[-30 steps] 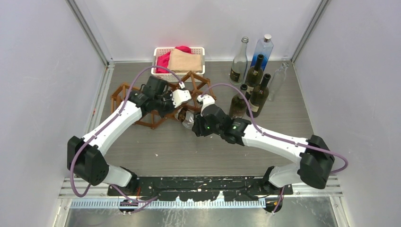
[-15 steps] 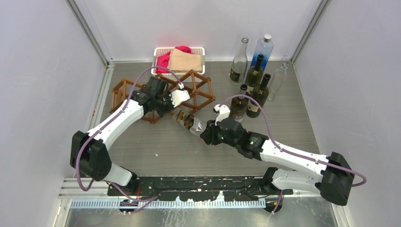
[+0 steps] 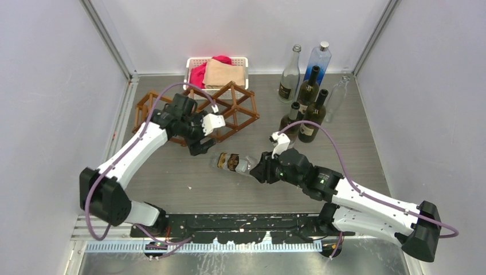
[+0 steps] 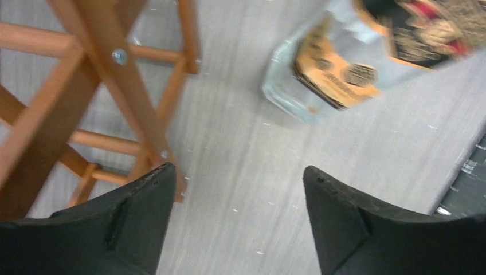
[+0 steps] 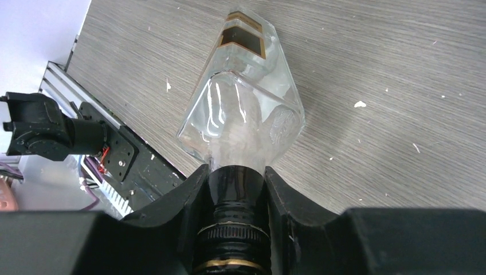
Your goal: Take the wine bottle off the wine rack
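Observation:
A clear wine bottle (image 3: 229, 162) with a gold-and-black label is held tilted above the table's middle, off the wine rack (image 3: 232, 109). My right gripper (image 3: 259, 170) is shut on its black neck; in the right wrist view the neck sits between the jaws of that gripper (image 5: 236, 175) and the bottle's glass body (image 5: 243, 109) points away. The brown lattice rack stands at the back left, with no bottle visible in its cells. My left gripper (image 3: 202, 146) hangs open at the rack's front edge. Its wrist view shows that gripper (image 4: 239, 175) over bare table, with rack slats (image 4: 103, 74) to the left and the bottle's base (image 4: 344, 63) at upper right.
A white basket (image 3: 193, 61) of pink and tan cloths sits behind the rack. Several upright bottles (image 3: 304, 97) stand in a cluster at the back right, close behind my right arm. The arms' black base rail (image 3: 240, 220) runs along the near edge.
My right gripper has drawn the bottle out of the rack toward the near right. My left gripper has opened and pulled back a little from the rack, which has shifted back.

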Controlling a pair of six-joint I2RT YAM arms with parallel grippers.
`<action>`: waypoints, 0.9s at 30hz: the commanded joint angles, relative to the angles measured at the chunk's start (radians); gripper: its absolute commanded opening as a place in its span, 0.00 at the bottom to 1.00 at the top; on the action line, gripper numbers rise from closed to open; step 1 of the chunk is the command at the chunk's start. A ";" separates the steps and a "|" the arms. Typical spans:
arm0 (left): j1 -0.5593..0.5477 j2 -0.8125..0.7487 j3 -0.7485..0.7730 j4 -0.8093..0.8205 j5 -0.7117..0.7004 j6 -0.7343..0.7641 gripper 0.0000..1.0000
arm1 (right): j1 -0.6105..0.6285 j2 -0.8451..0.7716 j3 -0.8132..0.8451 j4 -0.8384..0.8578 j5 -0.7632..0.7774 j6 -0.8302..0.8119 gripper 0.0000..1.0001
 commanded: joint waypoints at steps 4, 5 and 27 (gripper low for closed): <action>0.004 -0.246 0.099 -0.394 0.259 0.240 0.99 | 0.000 0.097 0.256 -0.005 -0.052 -0.071 0.01; -0.001 -0.266 0.100 -0.402 0.289 0.236 1.00 | 0.000 0.122 0.283 -0.012 -0.067 -0.078 0.01; -0.197 -0.393 -0.193 0.022 0.186 0.046 1.00 | 0.050 0.420 0.682 -0.066 -0.341 -0.156 0.01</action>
